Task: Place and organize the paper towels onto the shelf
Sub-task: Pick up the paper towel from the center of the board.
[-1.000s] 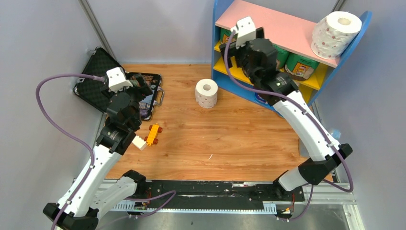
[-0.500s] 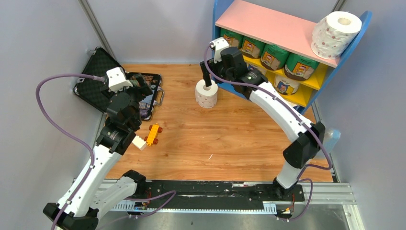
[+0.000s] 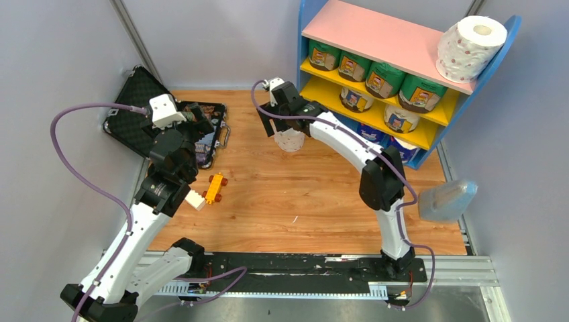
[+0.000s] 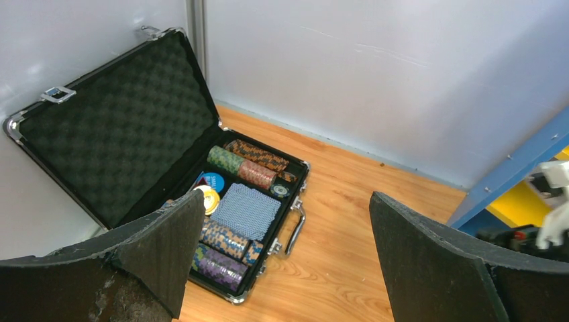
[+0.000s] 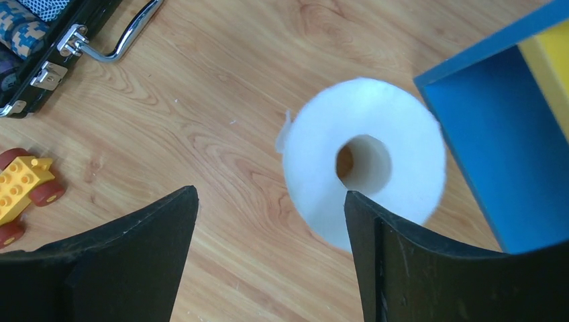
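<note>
The right arm reaches across the wooden tabletop (image 3: 282,201) to a bare white dotted paper towel roll (image 3: 290,139) that stands on end, its core hole facing up, just beside the near blue corner of the shelf (image 3: 376,33). The right pincer (image 3: 280,127) hangs directly above this roll with its fingers spread wide. In the wrist view the pincer (image 5: 268,194) is released and grips nothing. One finger sits over bare wood to the side of the roll (image 5: 366,161). The other overlaps the roll's top near the core. The roll is blurred there, and whether the finger touches it cannot be told.

On the shelf, another dotted roll (image 3: 470,47) stands on the pink top board at its right end. Four green-wrapped rolls (image 3: 384,77) line the upper yellow board. Two cream-wrapped rolls with brown labels (image 3: 399,117) sit on the lower yellow board. Blue-and-white wrapped rolls (image 3: 368,135) lie at the bottom, partly hidden by the arm.

The left pincer (image 3: 204,127) hovers over an open black case (image 3: 131,114) at the left wall. Its fingers are apart and empty (image 4: 285,201). The case (image 4: 114,141) has a foam-lined lid, and rows of chips and a card deck lie in its tray. A small orange toy car (image 3: 215,188) rests on the tabletop near the left arm, well apart from the roll.
</note>
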Tool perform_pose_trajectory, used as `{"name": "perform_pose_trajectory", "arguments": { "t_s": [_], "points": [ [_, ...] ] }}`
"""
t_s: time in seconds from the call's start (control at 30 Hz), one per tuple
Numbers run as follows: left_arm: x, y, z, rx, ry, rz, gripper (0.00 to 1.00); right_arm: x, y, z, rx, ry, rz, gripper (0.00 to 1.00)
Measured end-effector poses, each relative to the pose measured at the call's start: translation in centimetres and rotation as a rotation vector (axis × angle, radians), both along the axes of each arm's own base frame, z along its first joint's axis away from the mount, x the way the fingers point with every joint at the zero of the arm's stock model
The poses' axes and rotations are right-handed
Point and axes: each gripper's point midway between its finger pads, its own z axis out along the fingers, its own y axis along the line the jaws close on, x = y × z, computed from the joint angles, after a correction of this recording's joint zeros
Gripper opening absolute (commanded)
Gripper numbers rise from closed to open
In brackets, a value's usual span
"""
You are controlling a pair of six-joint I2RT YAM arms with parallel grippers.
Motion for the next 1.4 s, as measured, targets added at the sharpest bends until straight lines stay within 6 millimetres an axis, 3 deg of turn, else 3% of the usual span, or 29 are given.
{"name": "perform_pose_trajectory", "arguments": {
  "t_s": [0.17, 0.4, 0.53, 0.67, 0.77, 0.97, 1.17, 1.27, 1.4],
  "points": [
    [0.0, -0.1, 0.0, 0.000, 0.000, -0.003, 1.00, 0.9, 1.3, -2.9, -0.041, 0.017, -0.002, 0.79],
    [0.1, -0.3, 0.0, 0.001, 0.000, -0.015, 1.00, 1.9, 0.7, -5.4, -0.111, 0.015, -0.038, 0.73],
    [0.1, -0.3, 0.0, 0.001, 0.000, -0.018, 1.00, 2.4, 0.4, -6.3, -0.136, 0.012, -0.051, 0.65],
    [0.1, -0.3, 0.0, 0.000, 0.000, -0.019, 1.00, 2.7, 0.2, -6.7, -0.149, 0.005, -0.060, 0.48],
    [0.1, -0.4, 0.0, 0.000, 0.000, -0.022, 1.00, 2.9, 0.0, -6.6, -0.158, -0.002, -0.065, 0.37],
    [0.1, -0.4, 0.0, 0.000, 0.000, -0.022, 1.00, 2.7, -0.2, -6.6, -0.155, -0.009, -0.067, 0.28],
    [0.1, -0.4, 0.0, 0.000, 0.000, -0.022, 1.00, 0.1, -1.5, -6.2, -0.182, 0.020, -0.052, 0.23],
    [0.1, -0.4, 0.0, 0.000, 0.000, -0.022, 1.00, -1.4, -2.3, -4.7, -0.185, 0.022, -0.045, 0.21],
    [0.1, -0.4, 0.0, 0.001, 0.000, -0.022, 1.00, -2.6, -3.2, -0.6, -0.148, -0.023, -0.049, 0.20]
  ]
}}
